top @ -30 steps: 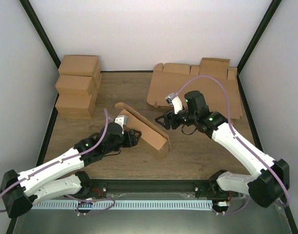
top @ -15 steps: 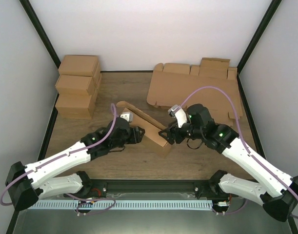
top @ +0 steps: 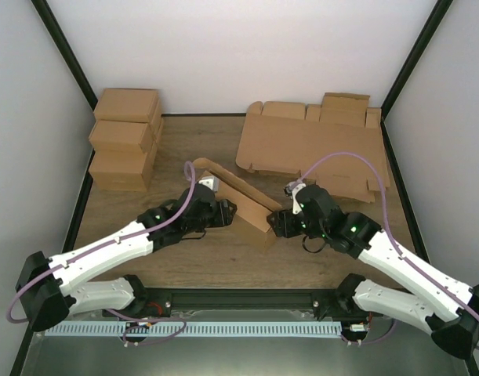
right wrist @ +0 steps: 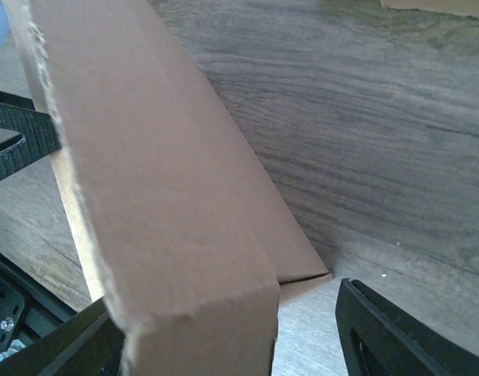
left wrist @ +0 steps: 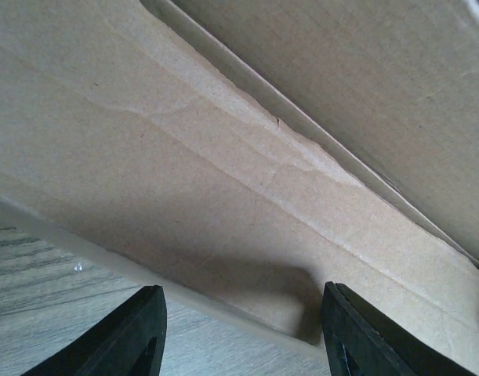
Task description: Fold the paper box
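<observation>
**Both arms now close on the half-folded box**

The plain brown die-cut cardboard paper box [top: 241,200] lies mid-worktop as a long, partly raised strip, running from far left to near right. Against a second ago it sits in about the same place and at about the same height. The right arm [top: 396,258], then up near the flat sheets, has dropped to the box's near-right end. The left arm [top: 106,254] has stayed nearly still at the box's left side.

The top view shows only that both sets of jaws sit tight against the box. The left wrist view shows more: the left jaws are released, fingers spread, facing a creased side panel [left wrist: 247,180] whose lower edge is raised above the wood-grain worktop [left wrist: 59,313]. The right wrist view shows the right jaws spread wide, straddling the box's end corner [right wrist: 200,313], with a gap at the right finger [right wrist: 396,337].

Farther out are the sheaf of flat cardboard blanks [top: 310,149] at far right and stacked closed brown cartons [top: 125,137] at far left.
</observation>
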Robot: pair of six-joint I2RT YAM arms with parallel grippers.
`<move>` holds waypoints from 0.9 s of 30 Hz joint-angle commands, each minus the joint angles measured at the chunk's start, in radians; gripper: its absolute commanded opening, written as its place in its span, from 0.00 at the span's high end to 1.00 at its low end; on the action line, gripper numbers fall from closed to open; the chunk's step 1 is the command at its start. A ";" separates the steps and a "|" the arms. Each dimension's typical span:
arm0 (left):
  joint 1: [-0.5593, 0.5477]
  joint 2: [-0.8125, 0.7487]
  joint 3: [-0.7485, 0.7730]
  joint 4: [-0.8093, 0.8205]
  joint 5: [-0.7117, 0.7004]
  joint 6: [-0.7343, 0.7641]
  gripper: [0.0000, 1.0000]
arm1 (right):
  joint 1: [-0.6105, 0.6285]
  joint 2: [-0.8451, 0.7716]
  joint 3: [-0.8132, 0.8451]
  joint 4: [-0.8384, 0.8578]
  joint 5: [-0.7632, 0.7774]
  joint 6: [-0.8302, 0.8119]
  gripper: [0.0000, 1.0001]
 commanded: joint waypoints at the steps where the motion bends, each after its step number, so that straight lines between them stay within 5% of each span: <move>1: 0.005 0.028 -0.001 -0.088 -0.010 0.016 0.44 | 0.008 -0.037 -0.038 0.034 -0.010 0.118 0.32; 12: 0.005 0.049 -0.005 -0.084 -0.012 0.019 0.44 | 0.008 -0.029 -0.110 0.075 -0.037 0.141 0.53; 18: 0.008 0.038 0.029 -0.089 -0.009 0.030 0.42 | 0.008 -0.055 -0.028 0.078 -0.003 0.045 0.22; 27: 0.014 0.043 0.044 -0.103 -0.009 0.039 0.42 | 0.008 -0.015 0.110 0.036 -0.102 -0.148 0.09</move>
